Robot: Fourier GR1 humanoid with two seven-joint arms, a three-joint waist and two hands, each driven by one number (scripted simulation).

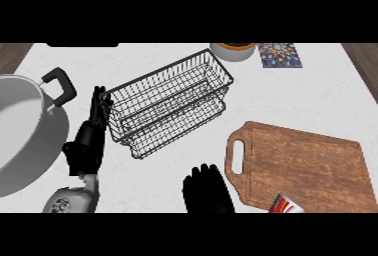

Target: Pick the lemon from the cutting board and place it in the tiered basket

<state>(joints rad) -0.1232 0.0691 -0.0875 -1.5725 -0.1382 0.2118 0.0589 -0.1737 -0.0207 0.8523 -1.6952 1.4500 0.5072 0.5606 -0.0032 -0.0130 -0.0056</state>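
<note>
The wire tiered basket (166,102) lies at the counter's middle, and I see nothing in it. The wooden cutting board (303,167) lies to the lower right, its top bare of any lemon. My right hand (207,192) hovers between board and basket, just left of the board's handle slot. Its fingers are curled into a compact fist that hides whatever is inside; the lemon shows nowhere in view. My left hand (87,142) rests open, fingers up, by the basket's left end.
A large grey pot (22,135) with a black handle (60,84) fills the left side. A bowl (235,51) and a patterned box (280,55) stand at the back. A red-and-white packet (285,204) lies at the board's near edge.
</note>
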